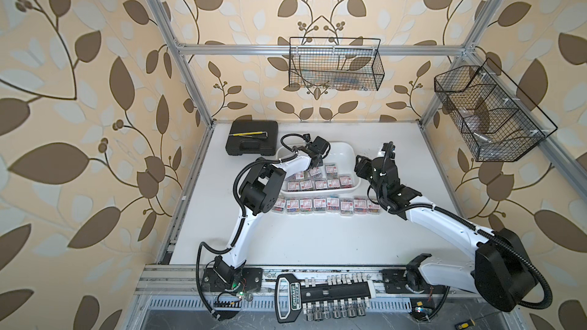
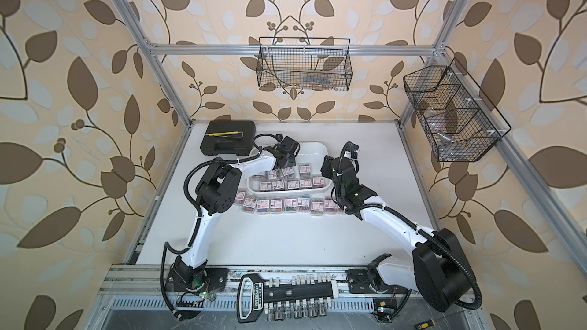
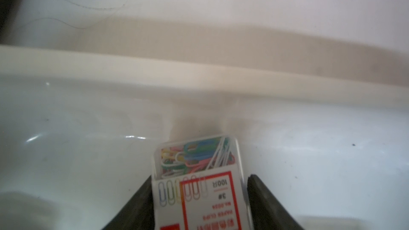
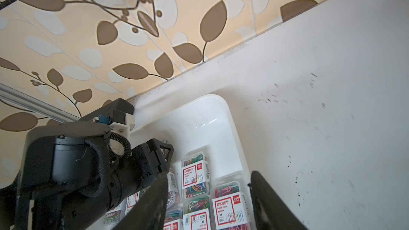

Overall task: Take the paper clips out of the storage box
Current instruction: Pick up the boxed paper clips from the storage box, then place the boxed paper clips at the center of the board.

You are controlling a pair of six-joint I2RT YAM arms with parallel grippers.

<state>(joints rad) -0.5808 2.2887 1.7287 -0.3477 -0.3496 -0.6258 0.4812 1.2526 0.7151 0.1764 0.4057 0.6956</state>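
The storage box [image 1: 346, 149] is a shallow white tray at the back of the table, seen in both top views [image 2: 317, 147]. Several clear boxes of paper clips [image 1: 320, 182] lie in its front half. Another row of paper clips [image 1: 330, 206] stands on the table in front of it. My left gripper [image 1: 317, 163] reaches into the tray. In the left wrist view it [image 3: 200, 177] is closing on one paper clip box [image 3: 194, 158] near the tray wall [image 3: 199, 78]. My right gripper [image 1: 360, 166] hovers open over the tray's right end [image 4: 223, 116], above boxes [image 4: 194, 173], holding nothing [image 4: 209, 177].
A black hard case [image 1: 251, 142] with a yellow tool [image 1: 251, 134] on it sits left of the tray. Wire baskets hang on the back wall [image 1: 336, 65] and the right wall [image 1: 489, 115]. A socket rail [image 1: 320, 296] lies along the front edge.
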